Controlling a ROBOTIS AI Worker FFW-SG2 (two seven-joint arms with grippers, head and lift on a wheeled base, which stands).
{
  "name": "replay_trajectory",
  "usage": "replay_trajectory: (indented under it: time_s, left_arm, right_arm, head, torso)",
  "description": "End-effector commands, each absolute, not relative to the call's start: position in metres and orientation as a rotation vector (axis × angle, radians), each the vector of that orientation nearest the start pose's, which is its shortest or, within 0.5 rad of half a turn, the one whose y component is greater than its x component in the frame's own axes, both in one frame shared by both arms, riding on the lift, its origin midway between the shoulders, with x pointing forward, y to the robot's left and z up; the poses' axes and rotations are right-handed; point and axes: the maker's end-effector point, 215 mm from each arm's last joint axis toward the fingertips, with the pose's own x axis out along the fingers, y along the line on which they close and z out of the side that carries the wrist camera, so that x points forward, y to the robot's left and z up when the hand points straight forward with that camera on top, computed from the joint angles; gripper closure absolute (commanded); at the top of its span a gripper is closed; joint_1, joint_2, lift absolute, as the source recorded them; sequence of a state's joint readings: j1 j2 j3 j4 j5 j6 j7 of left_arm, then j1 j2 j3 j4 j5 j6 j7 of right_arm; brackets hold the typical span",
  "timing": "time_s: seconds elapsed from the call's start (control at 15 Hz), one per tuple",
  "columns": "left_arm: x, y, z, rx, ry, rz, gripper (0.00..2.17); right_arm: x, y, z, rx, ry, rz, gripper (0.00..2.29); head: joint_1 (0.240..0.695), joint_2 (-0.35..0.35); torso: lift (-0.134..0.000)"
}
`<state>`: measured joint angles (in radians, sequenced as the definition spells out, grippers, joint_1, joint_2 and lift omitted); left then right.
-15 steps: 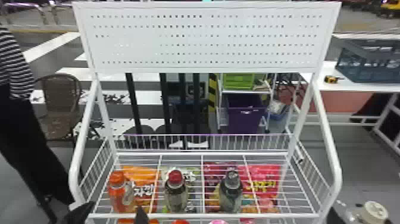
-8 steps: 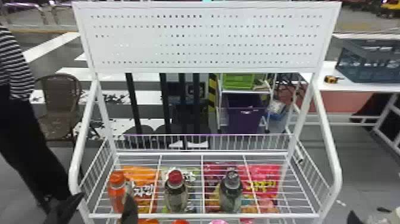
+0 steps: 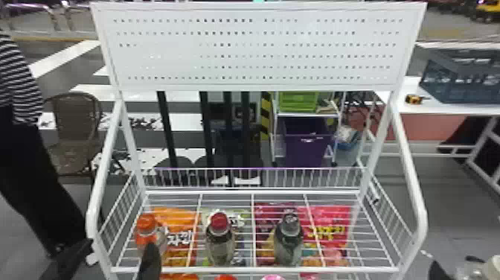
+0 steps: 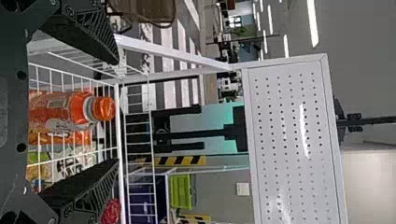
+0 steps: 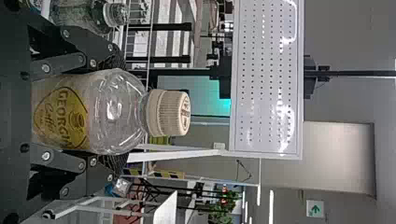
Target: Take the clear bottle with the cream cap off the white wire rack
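Background: grey floor with white bands; brown chair (image 3: 74, 123) at the left; green crate (image 3: 297, 101) above purple bin (image 3: 305, 145), both beyond the rack.
Far right: white worktop (image 3: 403, 106) carrying a blue-grey crate (image 3: 461, 76) and a small yellow tool (image 3: 413, 99).
White wire rack (image 3: 245, 269): centred, perforated panel (image 3: 260, 63) raised at its far side; shelf divided into four lanes.
Lane 1, from left: orange-capped bottle (image 3: 148, 234), upright, near end.
Lane 2: red-capped bottle (image 3: 220, 242), upright, near end.
Lane 3: dark bottle with grey cap (image 3: 289, 242), upright, near end.
Below shelf wires: snack packets, orange (image 3: 182, 238) at left, red (image 3: 331, 227) at right.
Clear bottle with the cream cap (image 5: 116, 112): off the rack, at the near right beyond its side frame; upright; yellow label on body.
Right jaws (image 3: 454, 266): near right; grasping the clear bottle by its body, below the cap.
Left jaws (image 3: 111, 260): over the rack's near left corner; released, spread wide, empty; one finger (image 3: 150, 260) near the orange-capped bottle, contact cannot be determined.
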<state>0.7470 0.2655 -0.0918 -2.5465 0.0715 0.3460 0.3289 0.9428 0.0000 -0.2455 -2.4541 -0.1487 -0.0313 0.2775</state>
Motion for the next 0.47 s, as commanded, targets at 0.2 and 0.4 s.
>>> replay_trajectory:
  time_s: [0.2, 0.4]
  left_arm:
    - [0.3782, 0.2346, -0.2717, 0.101, 0.128, 0.075, 0.14]
    - [0.3775, 0.2359, -0.2701, 0.101, 0.126, 0.08, 0.14]
  right_arm:
    - [0.3272, -0.2712, -0.2677, -0.046, 0.026, 0.129, 1.55]
    - [0.327, -0.2686, -0.2688, -0.044, 0.028, 0.142, 1.55]
  head:
    - [0.499, 0.0]
    - [0.499, 0.0]
  torso:
    - [0.0]
    - [0.0]
